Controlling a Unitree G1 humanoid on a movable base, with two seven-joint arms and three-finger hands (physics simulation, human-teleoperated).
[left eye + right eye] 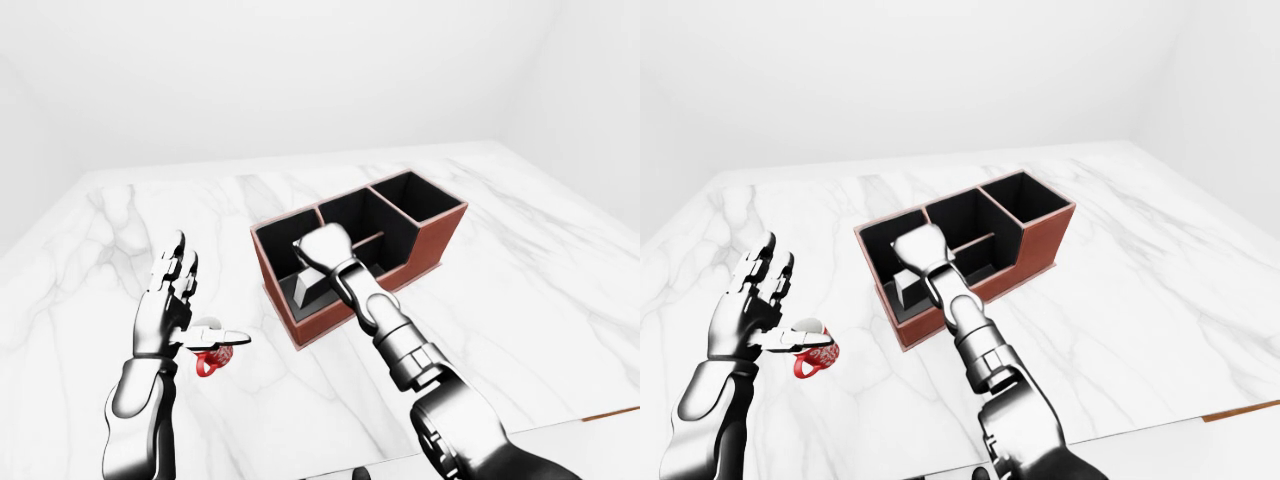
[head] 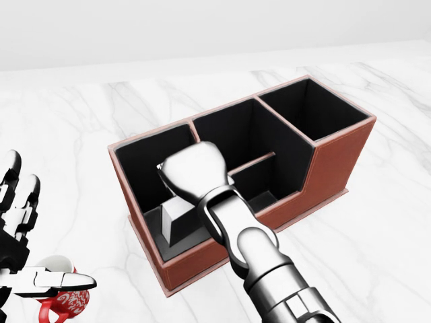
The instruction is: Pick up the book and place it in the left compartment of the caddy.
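The reddish-brown caddy (image 2: 337,161) with black compartments lies slantwise on the white marble table in the head view. A pale grey book (image 2: 176,225) stands upright inside its left compartment (image 2: 141,168). My right hand (image 2: 192,173) hangs over that compartment with its back towards the camera. The book's top runs up under the palm, and the fingers are mostly hidden. At the left of the eye views my left hand (image 1: 190,300) is raised well clear of the caddy, with its fingers spread open and holding nothing.
A red mug with a white pattern (image 1: 815,358) sits on the marble table (image 2: 377,256) just under my left hand. The caddy's middle (image 2: 236,134) and right (image 2: 313,108) compartments hold nothing. The table's near edge (image 1: 600,412) shows at the lower right.
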